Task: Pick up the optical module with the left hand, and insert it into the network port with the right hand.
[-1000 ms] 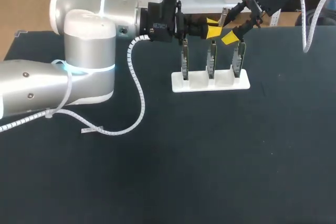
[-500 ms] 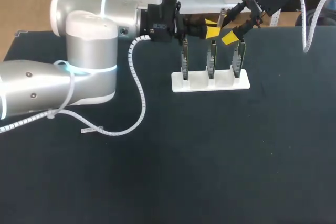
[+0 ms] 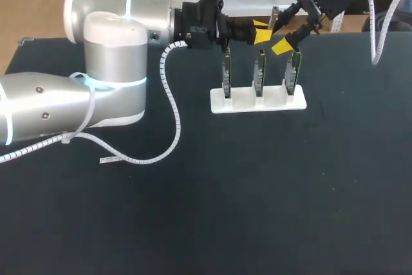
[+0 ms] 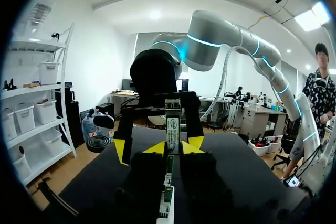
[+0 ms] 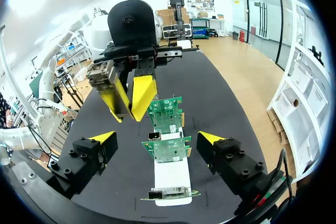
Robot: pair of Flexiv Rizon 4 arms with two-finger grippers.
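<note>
You have the optical module (image 4: 172,124) clamped between the two yellow tips of your left gripper (image 4: 171,148). It is a slim silvery piece, standing upright in the left wrist view. It hangs in the air at the far side of the surface (image 3: 257,191), above the row of boards and clear of them.

Your right gripper (image 5: 156,138) comes in from the far right and faces the left one at close range. Its fingers are spread wide with nothing between them, and in the right wrist view the module (image 5: 102,74) is ahead of them and apart. In the head view one of its yellow fingertips (image 3: 281,46) sits just right of the left gripper's tips, above the rightmost board.

Below both grippers, three green boards (image 3: 259,72) stand on edge, side by side in a white stand (image 3: 244,101). The stand rests flat on the dark surface, right of your left arm (image 3: 109,62), which reaches in from the left.
</note>
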